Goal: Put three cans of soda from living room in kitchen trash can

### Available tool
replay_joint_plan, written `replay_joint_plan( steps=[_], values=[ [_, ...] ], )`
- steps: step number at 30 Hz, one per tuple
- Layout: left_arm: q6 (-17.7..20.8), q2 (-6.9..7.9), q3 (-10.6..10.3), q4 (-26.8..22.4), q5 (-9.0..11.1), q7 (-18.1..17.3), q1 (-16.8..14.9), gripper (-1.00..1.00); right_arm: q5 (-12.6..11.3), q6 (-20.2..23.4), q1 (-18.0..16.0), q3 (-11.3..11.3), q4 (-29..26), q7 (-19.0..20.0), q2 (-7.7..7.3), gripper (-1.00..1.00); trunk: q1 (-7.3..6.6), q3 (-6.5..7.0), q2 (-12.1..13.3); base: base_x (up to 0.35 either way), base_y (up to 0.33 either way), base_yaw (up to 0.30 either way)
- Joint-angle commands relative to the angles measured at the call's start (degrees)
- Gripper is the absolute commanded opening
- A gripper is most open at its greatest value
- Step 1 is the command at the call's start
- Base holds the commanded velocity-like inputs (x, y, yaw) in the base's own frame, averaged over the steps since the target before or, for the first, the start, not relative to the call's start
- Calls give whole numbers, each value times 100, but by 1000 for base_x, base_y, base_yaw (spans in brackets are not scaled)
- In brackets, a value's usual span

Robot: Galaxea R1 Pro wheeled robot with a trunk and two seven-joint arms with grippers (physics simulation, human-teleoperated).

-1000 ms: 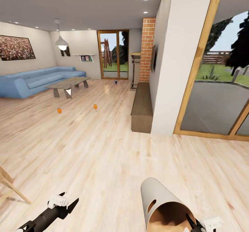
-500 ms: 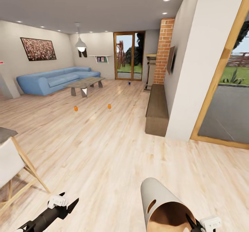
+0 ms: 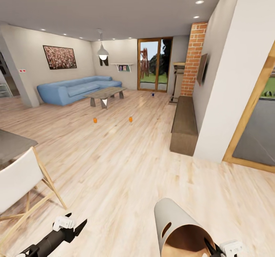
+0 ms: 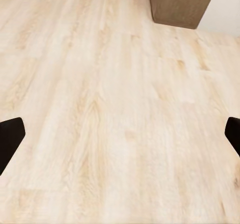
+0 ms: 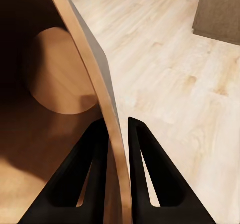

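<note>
Far across the wood floor of the living room stand two orange cans of soda [image 3: 95,120] [image 3: 130,119], and a dark blue one [image 3: 152,94] sits near the glass doors. The tash can [image 3: 179,230], pale grey outside and brown inside, lies tilted at the lower right. My right gripper [image 3: 212,248] is shut on its rim. In the right wrist view the two fingers [image 5: 142,164] pinch the bin's wall [image 5: 95,69] from both sides. My left gripper [image 3: 75,225] hangs open above bare floor, its fingertips [image 4: 9,139] wide apart.
A white chair [image 3: 17,184] and a grey tabletop [image 3: 13,144] stand close at the left. A long brown bench [image 3: 185,125] runs along the right wall. The blue sofa [image 3: 74,89] and low table [image 3: 105,94] lie beyond the cans. Open plank floor stretches between.
The camera has swung left, so the room slid right in view and the white chair and tabletop came in at the left. Both arms and the held bin look the same.
</note>
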Motion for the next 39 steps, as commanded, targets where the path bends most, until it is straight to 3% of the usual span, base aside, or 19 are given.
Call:
replay_joint_plan(
  steps=[1,18,39],
  values=[
    [-2,0,0,0,0,-1,0,100,-52,5,-2,-1,-5,55,1,-100,0,8,0,0,0,184],
    [-5,0,0,0,0,-2,0,100,-52,5,-2,2,8,55,0,-100,0,96,0,11,0,149],
    [2,0,0,0,0,-1,0,100,-52,5,-2,2,9,55,0,-100,0,99,0,299,0,4]
  ],
)
